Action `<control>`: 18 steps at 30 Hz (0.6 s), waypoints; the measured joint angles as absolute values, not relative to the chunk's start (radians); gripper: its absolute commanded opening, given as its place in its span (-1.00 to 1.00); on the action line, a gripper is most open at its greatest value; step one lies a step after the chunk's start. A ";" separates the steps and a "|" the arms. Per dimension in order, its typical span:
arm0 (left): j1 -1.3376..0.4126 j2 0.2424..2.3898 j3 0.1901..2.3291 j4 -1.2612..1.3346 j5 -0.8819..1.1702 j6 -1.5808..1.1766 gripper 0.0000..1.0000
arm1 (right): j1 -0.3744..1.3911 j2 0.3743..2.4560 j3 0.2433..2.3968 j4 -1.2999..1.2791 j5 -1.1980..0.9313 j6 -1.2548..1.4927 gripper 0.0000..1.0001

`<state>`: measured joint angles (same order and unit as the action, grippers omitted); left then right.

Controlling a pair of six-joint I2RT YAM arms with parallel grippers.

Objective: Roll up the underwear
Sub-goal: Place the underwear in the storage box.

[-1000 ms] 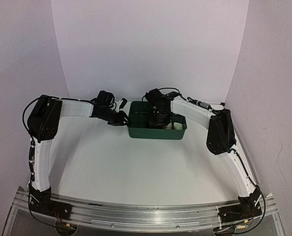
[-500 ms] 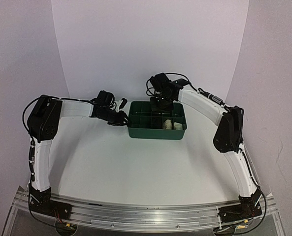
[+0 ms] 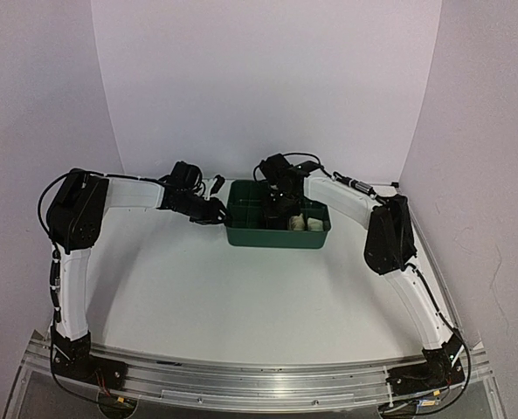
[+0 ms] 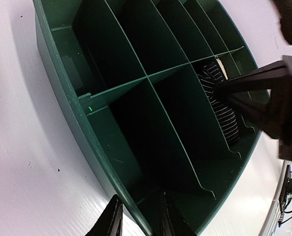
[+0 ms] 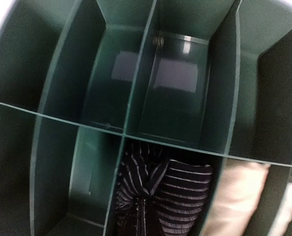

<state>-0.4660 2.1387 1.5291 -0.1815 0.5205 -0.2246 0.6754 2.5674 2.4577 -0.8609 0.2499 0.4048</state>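
Note:
A green tray [image 3: 274,237] stands at the back of the table. My left gripper [image 3: 213,209] straddles its left wall [image 4: 62,78], one finger [image 4: 111,221] outside and one inside, part open over the rim. A black underwear roll with thin white stripes [image 5: 180,191] lies in a near-row compartment. The right gripper [image 3: 282,208] is shut, and its tips [image 4: 219,91] press into that striped roll [image 4: 219,105], gathering the cloth. Two cream rolls [image 3: 300,223] [image 3: 315,224] fill the compartments to the right, and one of them [image 5: 239,196] lies just beside the striped roll.
Thin green dividers [image 5: 136,132] split the tray into narrow compartments; those on the left and in the far row hold nothing. White table [image 3: 241,297] stretches in front of the tray. The back wall stands close behind it.
The right gripper rose out of the tray, then came back down into the compartment and shut, now pressing on the striped roll. The left gripper has stayed on the tray wall.

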 measured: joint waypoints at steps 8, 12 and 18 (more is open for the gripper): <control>-0.466 2.139 1.529 -0.181 0.521 -0.224 -0.51 | 0.651 2.617 2.463 -0.817 0.191 0.436 -1.00; -0.466 2.139 1.529 -0.182 0.521 -0.224 -0.51 | 0.645 2.638 2.478 -0.792 0.144 0.444 -1.00; -0.463 2.139 1.529 -0.182 0.520 -0.225 -0.51 | 0.639 2.640 2.481 -0.753 0.135 0.442 -1.00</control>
